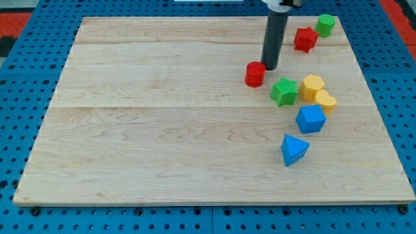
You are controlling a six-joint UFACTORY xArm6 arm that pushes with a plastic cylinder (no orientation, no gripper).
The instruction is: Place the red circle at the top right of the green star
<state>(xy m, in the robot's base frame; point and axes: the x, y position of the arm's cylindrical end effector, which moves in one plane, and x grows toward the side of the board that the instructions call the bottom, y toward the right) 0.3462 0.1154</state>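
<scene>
The red circle [255, 74] lies on the wooden board, up and to the left of the green star [284, 91], with a small gap between them. My tip [269, 67] stands just to the right of the red circle's upper edge, touching or nearly touching it. The rod rises from there to the view's top.
A red star [305, 39] and a green block [325, 25] lie near the board's top right corner. A yellow block [312, 86] and another yellow block [325, 101] sit right of the green star. A blue cube [311, 119] and a blue triangular block [294, 149] lie below them.
</scene>
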